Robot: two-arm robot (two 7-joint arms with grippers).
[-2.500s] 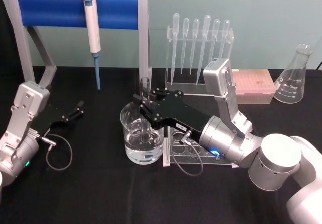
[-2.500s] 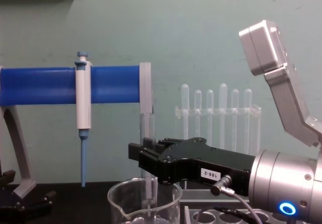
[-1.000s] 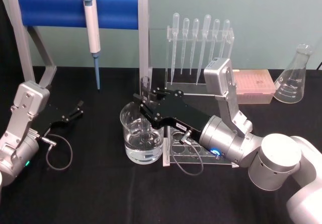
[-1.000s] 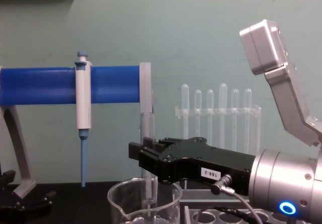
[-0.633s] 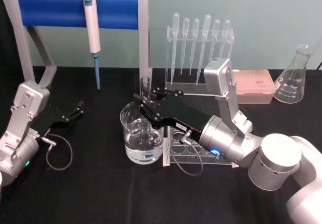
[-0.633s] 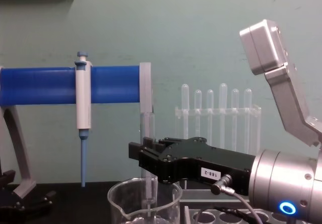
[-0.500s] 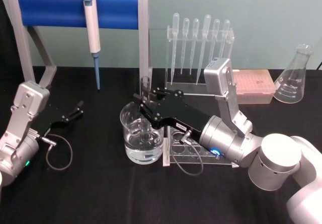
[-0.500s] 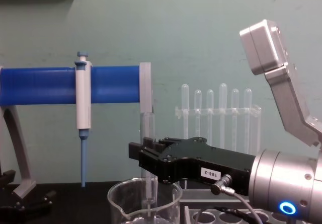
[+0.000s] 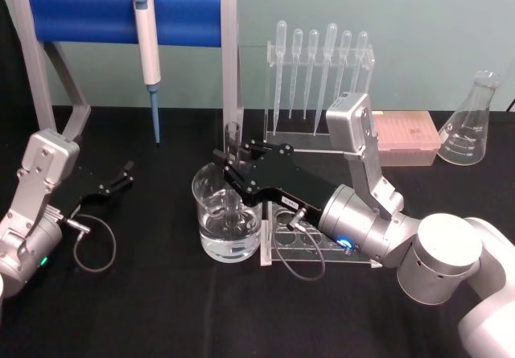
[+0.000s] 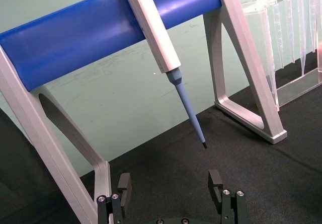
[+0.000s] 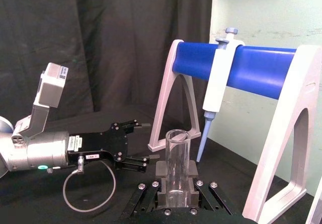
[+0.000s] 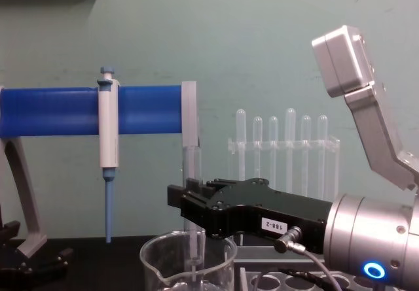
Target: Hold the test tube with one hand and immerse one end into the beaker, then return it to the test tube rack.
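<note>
Head view shows the right gripper [image 9: 230,162] reaching from the right side over the beaker [image 9: 211,237], and its two black fingers are closed on the test tube [image 9: 232,136]. This tube stands upright. Its open rim is above the fingers, and its lower part goes down past the beaker's rim, so the rounded end is inside the beaker, where some clear liquid is. Whether the end touches the bottom, I cannot tell. The beaker stands on the black table [image 9: 161,310], just beside the clear tube rack [image 9: 310,249], which is partly under the right arm. In the right wrist view the tube is pressed between both finger pads. The left gripper [image 9: 123,173] rests low at the left side of the table, well apart from the beaker, with its fingers spread and nothing between them. Behind stands a blue stand [image 9: 88,14] with a white pipette [image 9: 146,48] hanging on it, and far right a glass flask [image 9: 471,125].
</note>
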